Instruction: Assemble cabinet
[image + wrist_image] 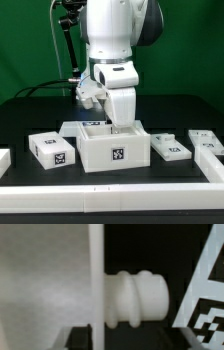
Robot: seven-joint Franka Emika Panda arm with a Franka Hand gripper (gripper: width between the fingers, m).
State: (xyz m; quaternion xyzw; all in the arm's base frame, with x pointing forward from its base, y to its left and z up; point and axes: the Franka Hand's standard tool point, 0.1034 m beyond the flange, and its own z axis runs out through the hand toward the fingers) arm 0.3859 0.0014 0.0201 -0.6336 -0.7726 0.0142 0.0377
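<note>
We are working early in the build: the cabinet point(113, 150) is sitting mid-counter point(30, 110), the fingers point(120, 124) are reaching down at its top rim, and we cannot tell whether they are gripping. A block point(52, 148) and flat pieces point(170, 147) are lying loose beside it, waiting to be fitted.

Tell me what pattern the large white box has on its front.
One black-and-white square marker on the white cabinet box; the exterior view shows it best.

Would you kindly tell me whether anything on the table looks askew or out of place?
Only mildly: the small marked block at the exterior view's left of the cabinet box lies turned at an angle to it. Nothing looks spilled or damaged.
</note>
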